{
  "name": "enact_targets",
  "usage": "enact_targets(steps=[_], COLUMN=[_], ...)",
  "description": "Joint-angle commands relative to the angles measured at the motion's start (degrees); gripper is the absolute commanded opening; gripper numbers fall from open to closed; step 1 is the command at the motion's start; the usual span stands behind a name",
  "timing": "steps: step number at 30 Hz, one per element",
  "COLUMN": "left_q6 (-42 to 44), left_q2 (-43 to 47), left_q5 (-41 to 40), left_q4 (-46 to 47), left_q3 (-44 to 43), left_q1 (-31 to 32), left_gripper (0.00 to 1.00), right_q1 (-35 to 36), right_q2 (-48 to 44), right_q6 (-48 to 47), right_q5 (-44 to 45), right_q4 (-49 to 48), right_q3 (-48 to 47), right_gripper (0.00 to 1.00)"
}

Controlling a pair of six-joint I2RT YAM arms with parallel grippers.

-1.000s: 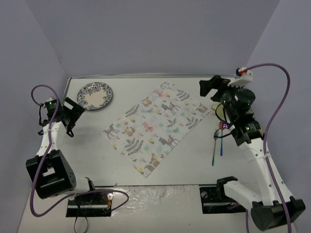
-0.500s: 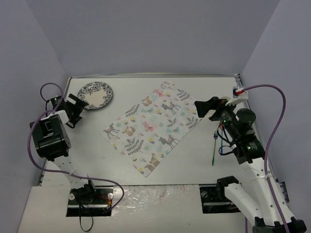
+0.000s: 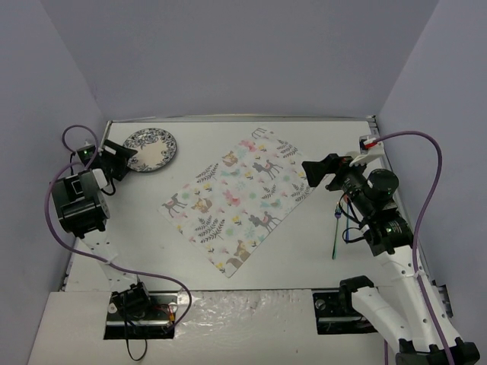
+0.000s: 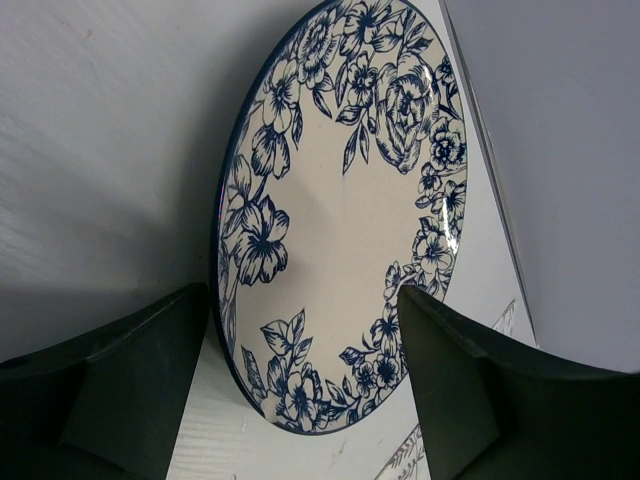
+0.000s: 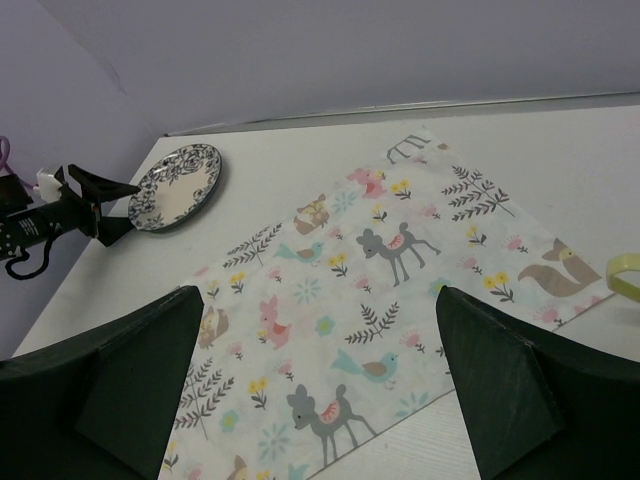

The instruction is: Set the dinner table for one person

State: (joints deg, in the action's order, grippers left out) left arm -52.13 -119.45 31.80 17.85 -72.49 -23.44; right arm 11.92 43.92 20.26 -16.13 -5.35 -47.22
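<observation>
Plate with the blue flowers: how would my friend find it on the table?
Start at the large white matte tabletop, far left corner, left of the pastel animal-print cloth placemat. There lies the round white glazed plate. Only it has a dark blue flower border.

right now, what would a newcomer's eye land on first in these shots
The pastel animal-print placemat lying askew in the middle of the white dinner table. Next, the blue-flowered plate in the far left corner, with the left gripper open about its rim. The right gripper hangs open over the placemat's right corner.
</observation>
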Motion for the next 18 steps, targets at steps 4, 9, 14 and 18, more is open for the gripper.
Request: enact_targets(steps=[4, 9, 14, 18], left_q6=[1.4, 1.6, 2.6, 3.0], left_q2=[-6.0, -7.8, -8.7, -8.1], left_q5=[-0.7, -0.5, -0.2, 0.5], left_q4=[-5.9, -6.1, -6.5, -6.0], left_q3=[-1.8, -2.7, -3.2, -2.9], left_q1=[-0.1, 0.1, 0.2, 0.0], left_gripper=[0.69, 0.58, 0.29, 0.10], right_q1=[-0.1, 0.0, 0.3, 0.5], right_q2=[-0.8, -1.5, -2.8, -3.4], right_q6=[-2.3, -2.5, -3.2, -3.3], right_q5=[-1.4, 0.3, 1.5, 1.8], right_q4=[-5.1, -5.1, -5.1, -5.1], right_q3=[0.4, 1.0, 2.0, 2.5], right_gripper=[1.00, 1.00, 1.00, 1.00])
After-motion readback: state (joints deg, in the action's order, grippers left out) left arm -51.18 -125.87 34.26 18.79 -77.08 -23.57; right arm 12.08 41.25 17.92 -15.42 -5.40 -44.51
